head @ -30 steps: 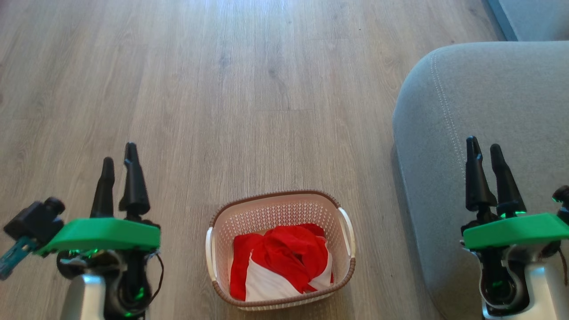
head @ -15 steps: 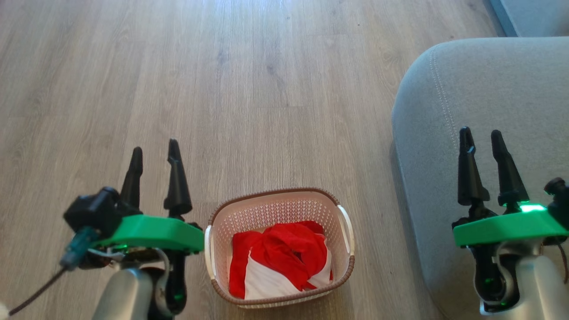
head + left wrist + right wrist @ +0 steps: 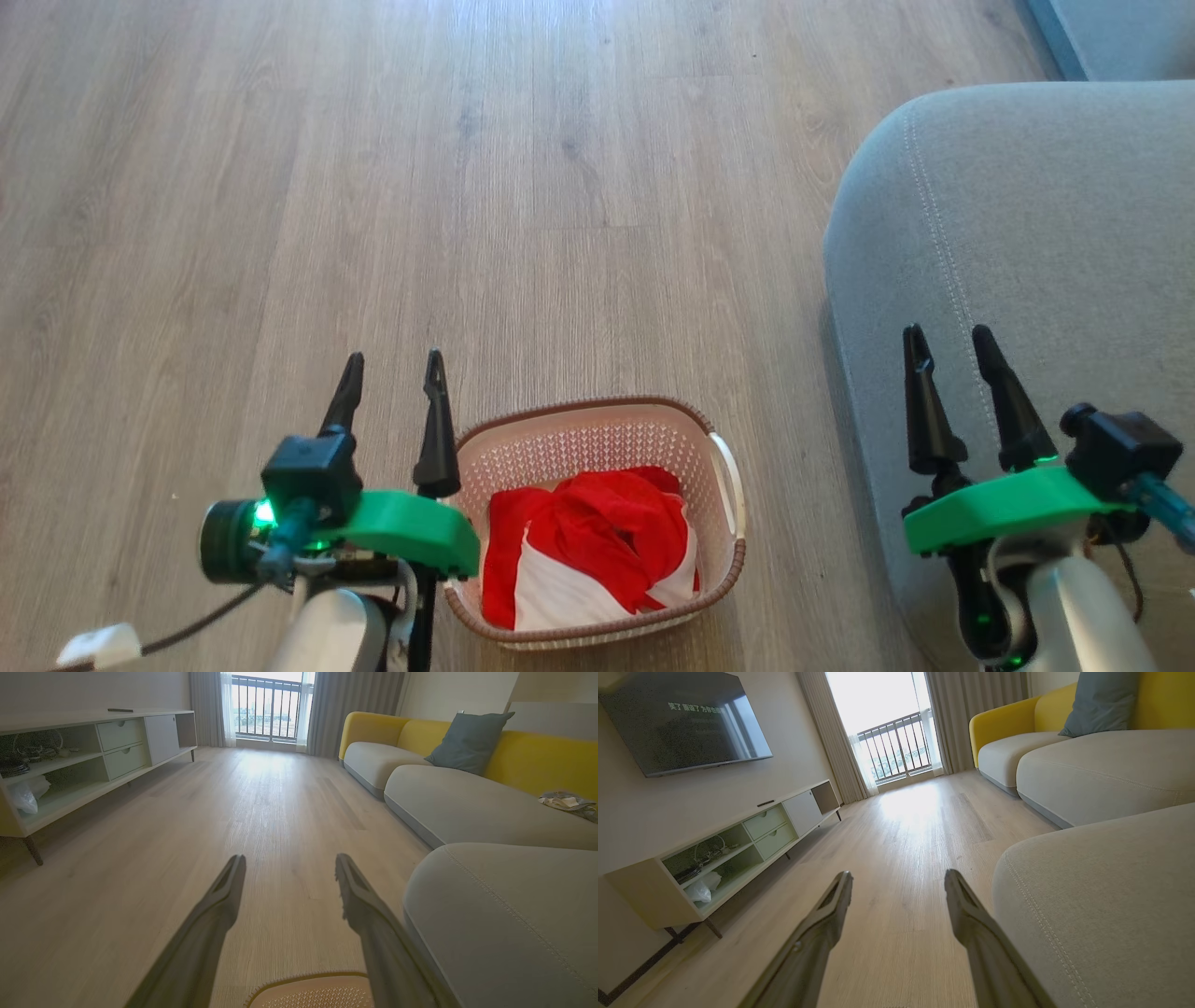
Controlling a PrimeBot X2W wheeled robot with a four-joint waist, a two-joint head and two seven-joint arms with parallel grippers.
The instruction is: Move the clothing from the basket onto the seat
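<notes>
Red clothing [image 3: 597, 551] lies heaped in the basket [image 3: 579, 409], untouched. Over the last second I've swung my left gripper [image 3: 393, 358] in from the open floor [image 3: 560, 187] until its inner finger sits by the basket's left edge, fingers spread and holding nothing. My right gripper [image 3: 948, 331] has drifted slightly inward over the edge of the seat [image 3: 1046, 215], also spread and empty. I judge the left arm is lining up for the first pick and must next tip down.
</notes>
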